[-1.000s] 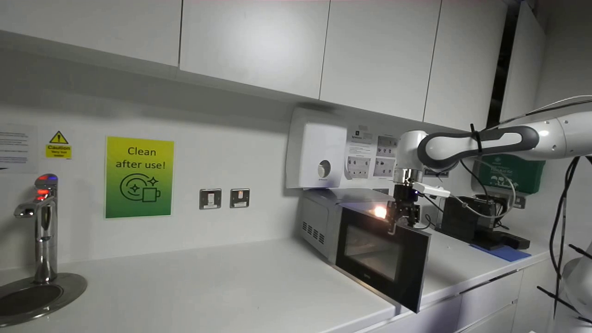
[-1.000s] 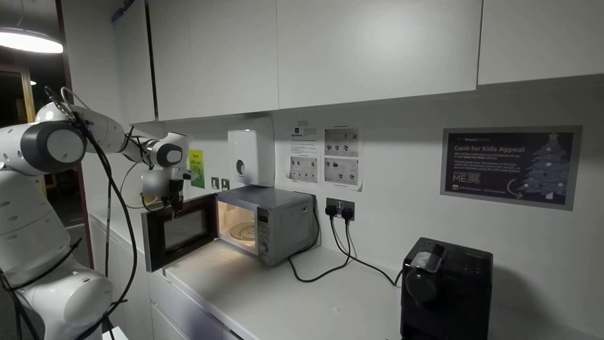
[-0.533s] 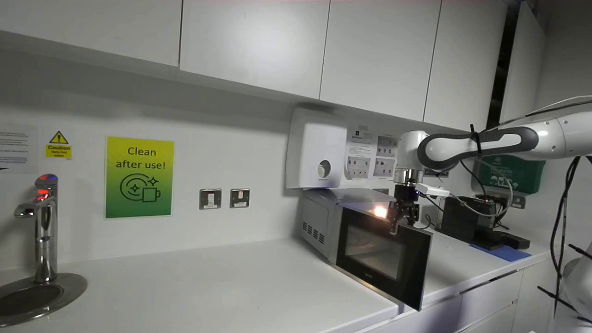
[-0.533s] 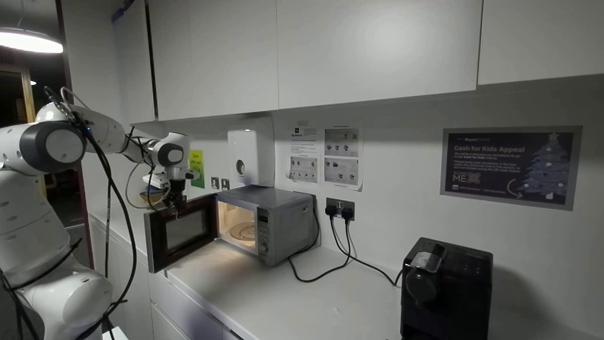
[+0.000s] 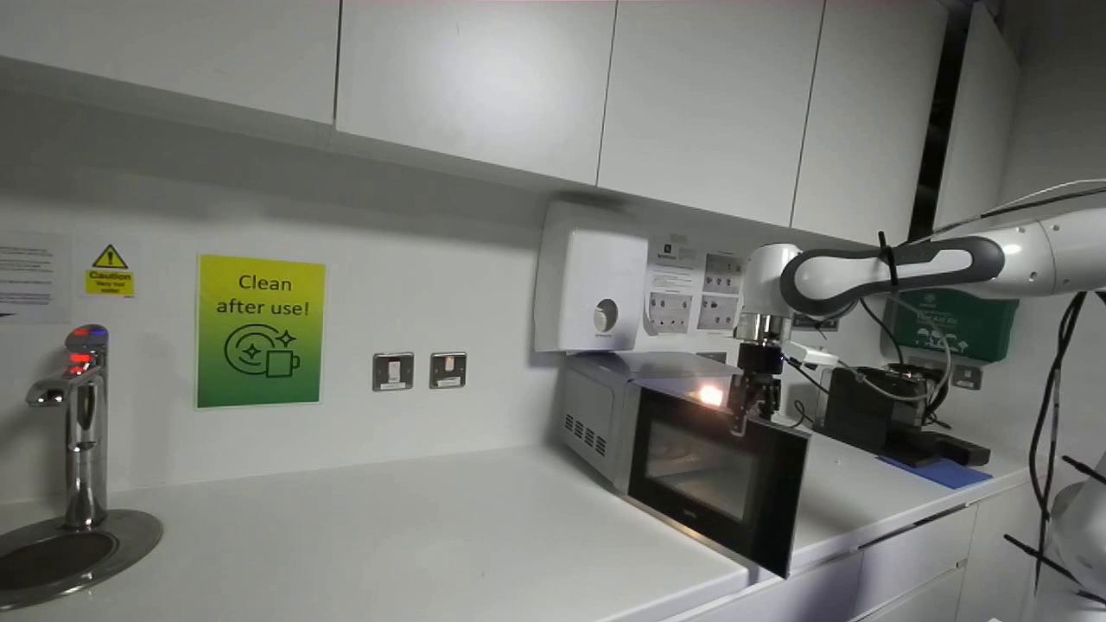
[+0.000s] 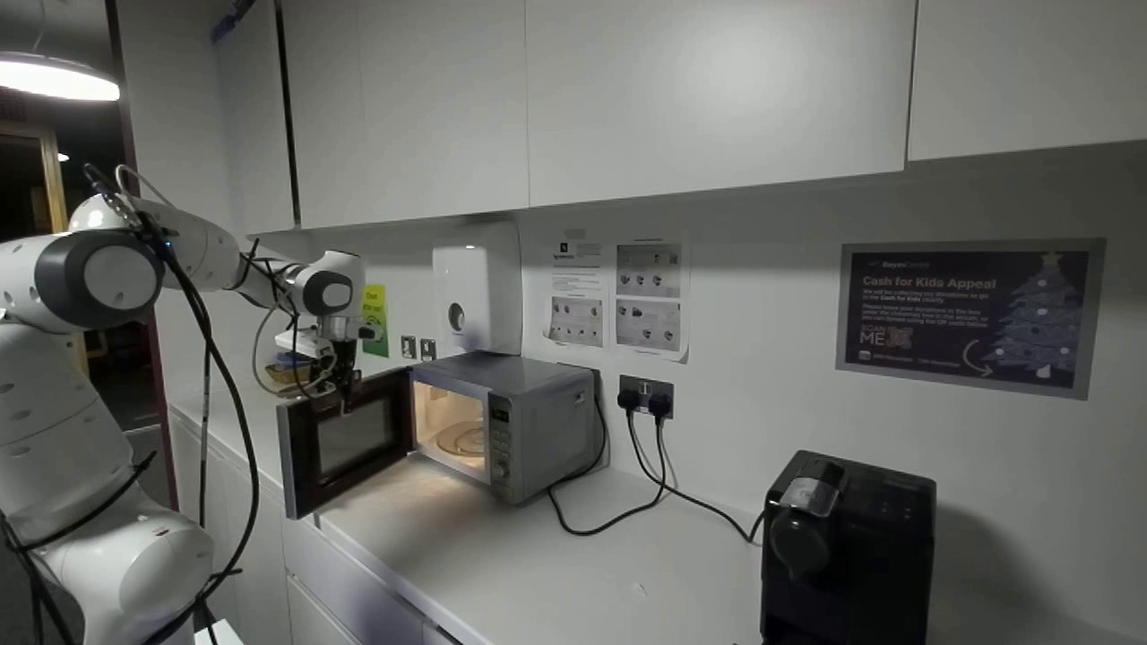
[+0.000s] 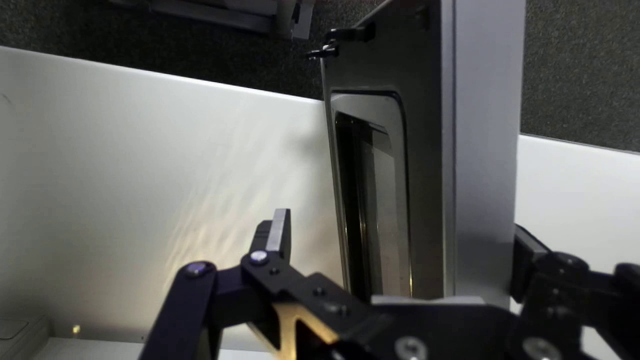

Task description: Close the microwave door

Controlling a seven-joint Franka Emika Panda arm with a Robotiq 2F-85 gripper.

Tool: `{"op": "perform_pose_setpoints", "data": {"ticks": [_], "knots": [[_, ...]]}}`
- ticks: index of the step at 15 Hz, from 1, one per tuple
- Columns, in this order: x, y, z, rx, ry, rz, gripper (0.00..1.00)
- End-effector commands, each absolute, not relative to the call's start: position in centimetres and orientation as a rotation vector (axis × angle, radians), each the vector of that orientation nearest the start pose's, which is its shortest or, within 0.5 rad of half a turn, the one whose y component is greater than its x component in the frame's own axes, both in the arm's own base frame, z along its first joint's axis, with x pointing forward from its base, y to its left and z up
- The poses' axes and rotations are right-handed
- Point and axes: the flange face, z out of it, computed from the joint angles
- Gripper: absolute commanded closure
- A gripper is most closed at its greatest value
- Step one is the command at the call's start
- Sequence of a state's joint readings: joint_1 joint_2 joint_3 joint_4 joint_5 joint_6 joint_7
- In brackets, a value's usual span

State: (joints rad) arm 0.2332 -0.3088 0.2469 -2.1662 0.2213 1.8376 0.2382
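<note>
While the empty gripper (image 7: pixel 400 222) straddles it, spread wide, microwave door (image 6: pixel 352 441) juts past counter (image 6: pixel 520 560), long axis level

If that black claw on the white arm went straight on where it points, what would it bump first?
Most likely the silver-grey top edge of the microwave door, a flat black-framed panel with dark glass: the open black two-fingered gripper points down, straddling it. The gap there is unclear.

Swung the flat, rectangular, black-framed, dark-glass microwave door (image 6: pixel 356 439) slightly nearer closed (rightward at its free edge in both exterior views), moving the black two-fingered gripper (image 6: pixel 344 400) the same way.
</note>
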Motion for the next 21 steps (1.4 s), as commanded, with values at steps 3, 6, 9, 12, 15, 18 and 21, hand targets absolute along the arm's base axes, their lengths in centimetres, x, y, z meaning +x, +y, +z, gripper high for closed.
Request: {"op": "perform_pose_setpoints", "data": {"ticks": [3,6,9,12,15,18,21], "knots": [[39.2,21.8,52.1,-3.002,-0.364,0.074,0.0],[39.1,21.2,52.1,-3.006,-0.401,0.072,0.0],[39.0,20.7,52.1,-3.021,-0.441,0.058,0.0],[38.9,20.2,52.1,-3.032,-0.483,0.047,0.0],[38.9,19.6,52.1,-3.038,-0.51,0.033,0.0],[38.9,19.2,52.2,-3.03,-0.541,0.018,0.0],[38.8,18.8,52.2,-3.009,-0.587,0.006,0.0]]}}
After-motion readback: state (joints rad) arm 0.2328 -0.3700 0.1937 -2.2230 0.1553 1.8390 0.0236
